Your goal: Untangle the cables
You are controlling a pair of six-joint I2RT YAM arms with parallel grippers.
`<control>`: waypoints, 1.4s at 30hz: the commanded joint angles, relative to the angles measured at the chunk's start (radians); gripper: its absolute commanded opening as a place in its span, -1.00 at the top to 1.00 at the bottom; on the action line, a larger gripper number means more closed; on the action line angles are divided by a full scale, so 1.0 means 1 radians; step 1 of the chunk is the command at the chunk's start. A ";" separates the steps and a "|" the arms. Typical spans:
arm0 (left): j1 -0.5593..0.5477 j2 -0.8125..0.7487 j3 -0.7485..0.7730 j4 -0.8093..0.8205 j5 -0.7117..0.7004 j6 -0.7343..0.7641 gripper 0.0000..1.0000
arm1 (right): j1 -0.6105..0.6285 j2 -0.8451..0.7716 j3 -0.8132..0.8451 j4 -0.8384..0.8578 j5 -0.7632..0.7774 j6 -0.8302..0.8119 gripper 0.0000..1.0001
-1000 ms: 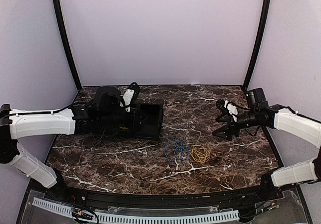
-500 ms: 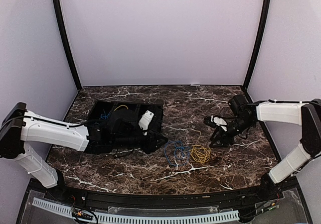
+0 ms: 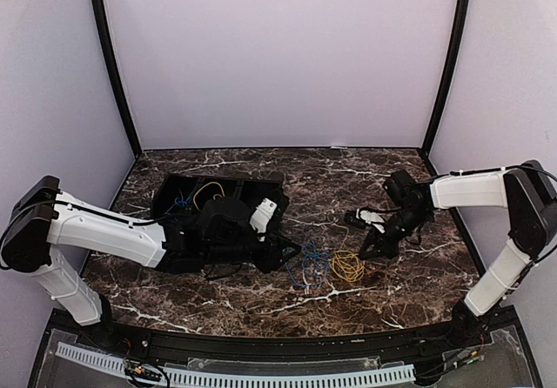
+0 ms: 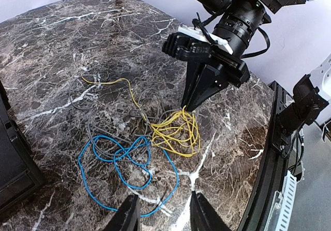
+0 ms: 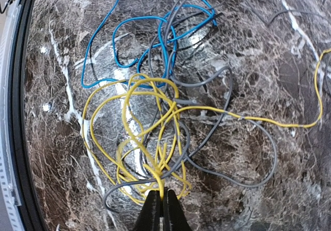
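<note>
The cables lie tangled in the middle of the table. The yellow cable [image 3: 348,266] is a loose coil [image 4: 176,132] [image 5: 134,132] with one long strand trailing away. The blue cable [image 3: 305,264] [image 4: 121,158] [image 5: 150,39] loops beside it. The dark grey-black cable [image 4: 96,138] [image 5: 228,178] threads through both. My right gripper [image 3: 365,252] [image 4: 186,105] [image 5: 161,200] points down at the coil's edge, shut on a yellow strand. Hovering just left of the blue loops, my left gripper [image 3: 291,250] [image 4: 163,215] is open and holds nothing.
A black tray [image 3: 218,177] sits at the back left behind my left arm, with a bit of yellow and blue wire inside. A black rail [image 4: 269,153] marks the table's near edge. Lilac walls close in the back and both sides.
My right gripper came in from the right, dropped onto the yellow coil and closed on a strand. My left arm swung out from over the tray toward the blue cable.
</note>
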 commanded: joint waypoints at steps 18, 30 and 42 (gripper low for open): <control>-0.147 0.251 0.127 0.633 -0.230 0.382 -0.11 | 0.076 -0.142 0.364 -0.358 -0.203 -0.023 1.00; -0.084 0.525 0.301 0.753 -0.239 0.454 0.66 | 0.082 -0.153 0.650 -0.457 -0.342 0.021 1.00; 0.042 0.608 0.291 0.589 -0.118 0.269 1.00 | -0.061 -0.165 1.119 -0.405 -0.485 0.157 1.00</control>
